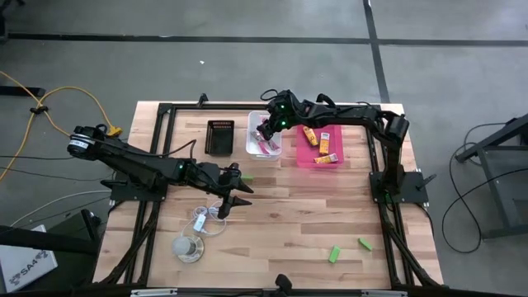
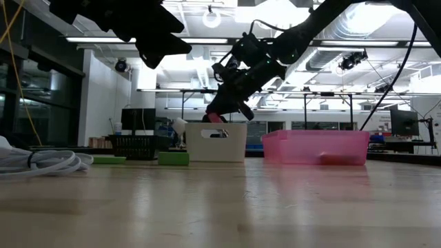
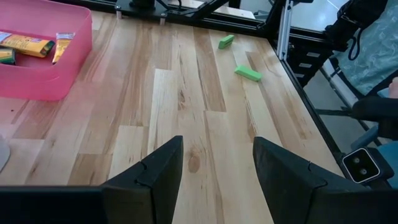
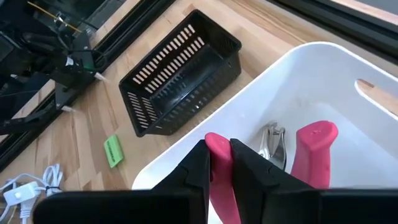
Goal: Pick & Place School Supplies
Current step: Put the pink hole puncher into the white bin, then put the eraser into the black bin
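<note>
My right gripper hangs over the white bin and is shut on a pink-handled tool. The tool's second pink handle is inside that bin, its metal jaws between the two handles. Yellow-orange packets lie in the pink bin. My left gripper is open and held above the bare table, right of the cord. Two green pieces lie near the table's near right corner. Another green piece lies near the black basket. My right gripper pinches one pink handle of the tool between its two fingers, coming from above and slanting down into the white bin. In the low view the pink handle shows just above the bin's rim. The tool's lower end is hidden by the bin wall.
A black slatted basket stands left of the white bin. A coiled white cord and a pale round disc lie near the left gripper, toward the near edge. Bare wood spreads across the table's middle and near right.
</note>
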